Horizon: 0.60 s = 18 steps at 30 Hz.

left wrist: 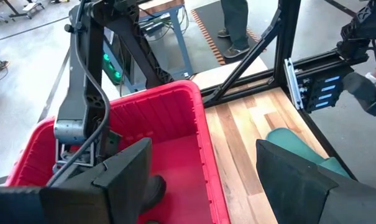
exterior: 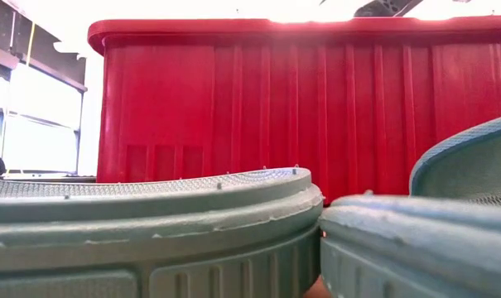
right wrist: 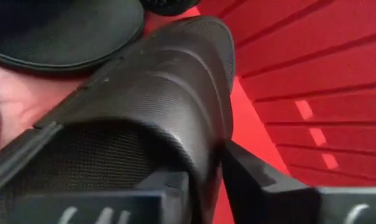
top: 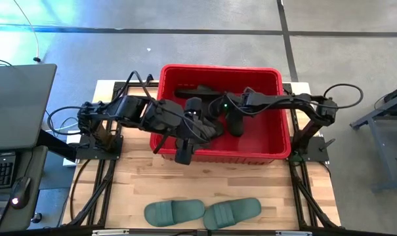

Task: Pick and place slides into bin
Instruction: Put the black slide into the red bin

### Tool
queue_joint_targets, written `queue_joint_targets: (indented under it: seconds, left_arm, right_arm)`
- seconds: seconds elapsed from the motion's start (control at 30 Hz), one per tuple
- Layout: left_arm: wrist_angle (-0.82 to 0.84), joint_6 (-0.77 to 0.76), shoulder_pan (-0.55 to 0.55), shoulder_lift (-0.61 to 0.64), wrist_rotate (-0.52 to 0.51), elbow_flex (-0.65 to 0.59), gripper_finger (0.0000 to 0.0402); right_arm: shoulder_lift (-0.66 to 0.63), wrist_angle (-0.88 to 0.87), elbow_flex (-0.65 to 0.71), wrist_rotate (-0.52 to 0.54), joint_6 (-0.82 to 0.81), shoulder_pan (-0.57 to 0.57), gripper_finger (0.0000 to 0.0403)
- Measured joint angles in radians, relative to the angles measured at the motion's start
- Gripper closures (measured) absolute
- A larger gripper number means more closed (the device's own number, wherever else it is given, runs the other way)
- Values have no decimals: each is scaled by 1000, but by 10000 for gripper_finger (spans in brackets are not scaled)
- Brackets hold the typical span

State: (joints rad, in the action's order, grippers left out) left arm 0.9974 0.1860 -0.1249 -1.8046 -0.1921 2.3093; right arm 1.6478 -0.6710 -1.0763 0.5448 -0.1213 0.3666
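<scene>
No readable writing anywhere, my right gripper (right wrist: 206, 186) clenched on a black slide (right wrist: 156, 93) with ribbed strap, inside the red bin (top: 277, 78), my left gripper (left wrist: 200, 180) spread wide over its rim, two sage-green slides (top: 201, 212) on the table (top: 139, 180).

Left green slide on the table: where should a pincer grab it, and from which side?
Grip the left green slide across its wide strap, coming straight down from above. It lies flat, sole down, beside the other green slide, so the raised strap is probably the easiest part for the fingers to straddle.

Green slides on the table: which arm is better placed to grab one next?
Left. The left gripper is open over the bin's near rim; the right gripper is inside the bin at a black slide.
</scene>
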Motion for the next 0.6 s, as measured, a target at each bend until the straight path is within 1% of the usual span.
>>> queue_joint_targets:
  seconds: [0.2, 0.37, 0.5, 0.6]
  left_arm:
    - [0, 0, 0, 0, 0, 0, 131]
    - [3, 0, 0, 0, 0, 0, 131]
    - [49, -10, -1, 0, 1, 0, 131]
    - [104, -45, -1, 0, 28, 0, 131]
  right_arm:
    - [0, 41, 0, 3, 44, 14, 286]
    - [0, 64, 0, -8, 43, 11, 253]
    - [0, 59, -7, 14, 27, 7, 233]
    - [0, 54, -38, 28, 40, -4, 227]
